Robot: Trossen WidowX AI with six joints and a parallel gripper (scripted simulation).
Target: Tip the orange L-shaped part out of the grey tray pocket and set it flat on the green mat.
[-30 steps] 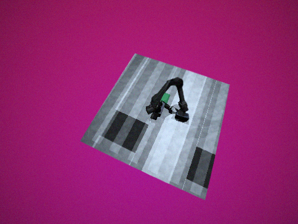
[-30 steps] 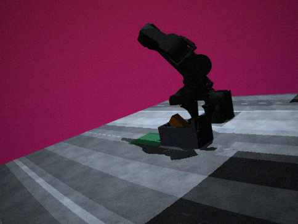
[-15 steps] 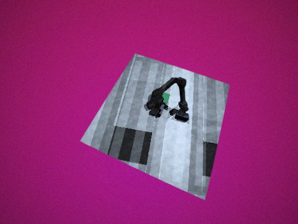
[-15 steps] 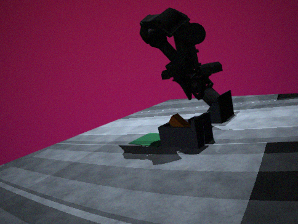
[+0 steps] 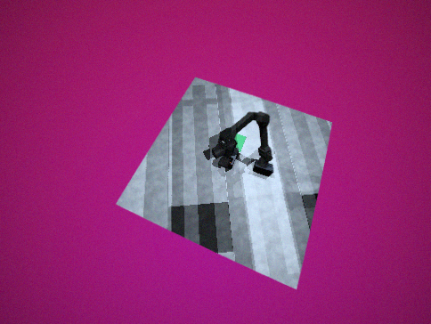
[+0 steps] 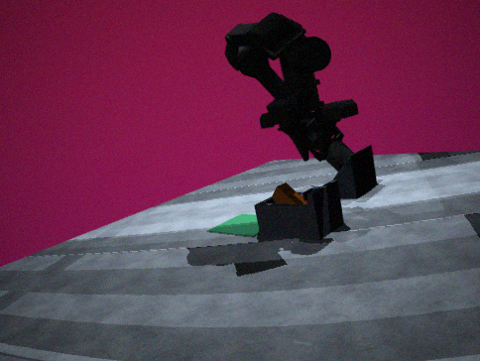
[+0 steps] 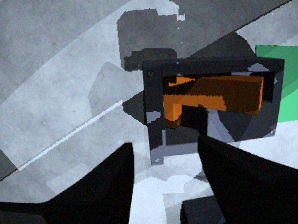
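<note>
The orange part [image 6: 288,194] [image 7: 237,92] is tilted in the grey tray [image 6: 288,222] [image 7: 217,64]. Its plain end, on the side toward the green mat [image 5: 240,141] [image 6: 238,226] [image 7: 289,90], stands above the rim in the exterior view. Its L-shaped end is low in the pocket, at the left in the wrist view. My gripper [image 6: 313,157] [image 7: 165,146] is part-way open and empty, above the tray and clear of the part. In the top view the arm hides the part and most of the tray.
The robot's base [image 5: 263,168] [image 6: 358,175] stands close to the tray, by one of the tray's long sides. The mat lies flat beside the tray. The tray's walls stand around the part. Dark shadows fall on the striped table top [image 5: 267,214] [image 6: 198,302].
</note>
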